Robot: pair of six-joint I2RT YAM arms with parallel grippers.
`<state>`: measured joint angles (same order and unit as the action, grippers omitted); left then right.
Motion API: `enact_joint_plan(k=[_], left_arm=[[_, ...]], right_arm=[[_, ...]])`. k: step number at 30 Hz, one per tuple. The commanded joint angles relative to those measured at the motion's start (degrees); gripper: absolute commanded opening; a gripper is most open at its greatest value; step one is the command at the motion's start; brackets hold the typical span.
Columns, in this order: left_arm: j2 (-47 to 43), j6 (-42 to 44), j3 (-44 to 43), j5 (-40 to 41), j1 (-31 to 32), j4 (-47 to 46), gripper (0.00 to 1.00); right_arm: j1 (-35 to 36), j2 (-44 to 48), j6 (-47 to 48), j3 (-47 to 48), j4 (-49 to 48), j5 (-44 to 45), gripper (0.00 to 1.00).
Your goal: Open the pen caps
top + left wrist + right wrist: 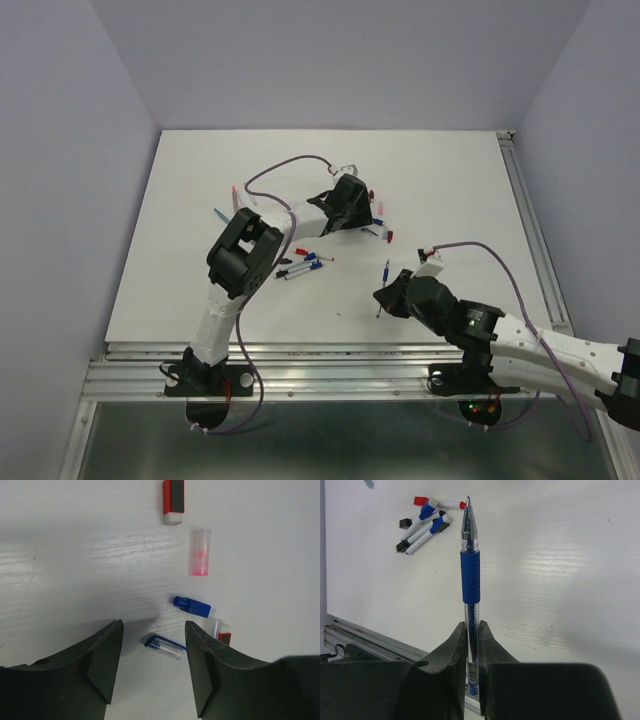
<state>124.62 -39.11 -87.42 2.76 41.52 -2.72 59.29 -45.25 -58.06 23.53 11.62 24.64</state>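
- Two pincers, two different states. The left gripper [154, 630] has its jaws apart and holds nothing. The right gripper [472, 626] is clamped on the lower barrel of a clear gel pen with a blue rubber grip sleeve [470, 577].
- That pen is bare at its metal tip, which points straight away from the right wrist, so its cap is judged already off.
- Loose pieces lie on the white table [200, 250] under the left gripper. A small blue clip cap with a clear stub [162, 646] lies in the gap between the fingers. A short solid blue plastic cap [191, 606] is just beyond the right-hand finger, and a translucent pink-tinted cap [200, 551] is farther out. A red and grey block [173, 495] sits at the far edge of that view.
- Caps not yet pulled are in a cluster of white-barrelled pens [303, 263], which carry blue caps [426, 511] and one red cap [421, 501].
- The relation that matters: the cluster lies nearer the bases than the left gripper and to the left of the right gripper, between the two arms. Its long axes run roughly left to right, slightly slanted.
- The free left gripper looks the likelier one to fetch. It would need to draw back toward its own elbow and set its jaws across a barrel.
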Motion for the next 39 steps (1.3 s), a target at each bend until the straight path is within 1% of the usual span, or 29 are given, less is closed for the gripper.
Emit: enact_joint_plan(k=[1,3,4,5,7,8,10,11,12,13,14,15,16,17,18,19,21,22,25,27,29,32,33,35,36,38,39], left_arm=[[-7.18,1.93,3.02,-0.91,0.06,0.53,0.64],[-11.39,2.11,5.4,-2.49,0.06,-0.35,0.64],[-12.98,2.11,8.2,-2.5,0.06,-1.14,0.65],[-16.56,2.11,9.97,-4.15,0.06,-1.84,0.67],[-20.53,1.94,14.1,-4.96,0.14,-3.86,0.69],[-24.91,1.41,18.81,-5.14,0.14,-4.65,0.69],[-29.5,1.06,23.5,-5.31,0.06,-6.15,0.71],[-31.69,0.97,29.0,-5.92,0.06,-9.29,0.73],[-35.98,1.49,32.02,-7.06,0.14,-11.23,0.75],[-38.11,1.76,34.92,-9.86,0.14,-13.17,0.76],[-40.05,2.11,40.25,-11.45,0.14,-16.84,0.76],[-43.46,2.98,42.74,-15.64,0.32,-18.36,0.77],[-45.23,3.42,45.03,-17.25,0.75,-19.94,0.77],[-48.12,3.78,48.88,-18.57,1.11,-22.22,0.76],[-49.37,4.3,50.49,-19.54,2.85,-23.02,0.77],[-50.51,4.92,51.63,-20.34,3.82,-23.55,0.77],[-52.8,5.01,54.71,-21.22,5.76,-25.31,0.77],[-53.33,4.66,56.37,-21.57,7.16,-26.88,0.77],[-54.13,3.78,57.88,-21.05,7.79,-28.83,0.77],[-53.95,3.78,57.89,-19.91,7.79,-29.1,0.75],[-53.61,4.22,57.27,-19.38,7.88,-29.1,0.73],[-53.16,4.31,56.66,-19.11,7.88,-29.1,0.66],[-52.99,4.13,56.39,-18.94,7.79,-29.18,0.58],[-52.9,4.04,56.22,-17.97,7.88,-28.83,0.49],[-52.99,3.7,56.13,-17.53,7.79,-28.57,0.34],[-53.34,3.69,55.78,-17.27,7.79,-28.13,0.17],[-53.51,3.52,55.78,-17.09,7.79,-27.95,0.09]], right_arm=[[0.04,-0.36,0.23,2.49,-1.41,1.82,0.01],[-0.05,-1.41,2.06,2.75,-3.34,0.67,0.01],[-0.05,-2.55,2.16,2.84,-3.88,-0.03,0.01],[0.04,-3.17,2.34,2.93,-4.4,-0.47,0.01],[-0.05,-4.22,2.34,3.54,-5.11,-0.13,0.01],[-0.05,-5.18,2.34,3.72,-5.37,0.23,0.01],[-0.75,-6.16,2.34,4.24,-6.6,1.19,0.01],[-1.36,-6.68,2.34,4.24,-7.39,0.94,0.01],[-2.32,-8.43,2.51,4.51,-8.18,0.32,0.01],[-5.21,-9.23,2.6,5.03,-9.67,-2.9,0.01],[-7.15,-10.46,2.95,5.21,-10.9,-5.98,0.01],[-9.26,-12.47,3.39,5.3,-14.57,-12.71,0.01],[-12.67,-13.79,3.31,5.39,-16.43,-15.74,0.01],[-13.66,-14.85,3.05,5.65,-18.45,-18.29,0.01],[-14.37,-15.82,2.96,6.17,-21.34,-20.14,0.01],[-14.81,-18.0,2.87,6.79,-22.42,-22.51,0.01],[-14.99,-20.13,2.25,9.16,-24.0,-24.37,0.01],[-15.16,-21.96,1.99,9.95,-25.14,-27.51,0.01],[-15.17,-24.08,0.5,11.45,-28.83,-32.8,0.01],[-15.08,-25.58,-0.73,11.8,-30.85,-36.14,0.01],[-15.16,-26.46,-1.7,11.8,-31.65,-37.64,0.01],[-15.16,-26.64,-2.84,10.93,-33.76,-38.79,0.01],[-15.17,-26.64,-3.11,10.84,-34.37,-38.88,0.01],[-15.17,-26.73,-3.2,10.66,-34.29,-39.32,0.01],[-15.17,-26.73,-3.11,10.66,-34.38,-39.23,0.01],[-15.17,-26.82,-2.76,10.75,-34.03,-38.71,0.01],[-15.17,-26.9,-2.41,10.92,-33.77,-38.53,0.01]])
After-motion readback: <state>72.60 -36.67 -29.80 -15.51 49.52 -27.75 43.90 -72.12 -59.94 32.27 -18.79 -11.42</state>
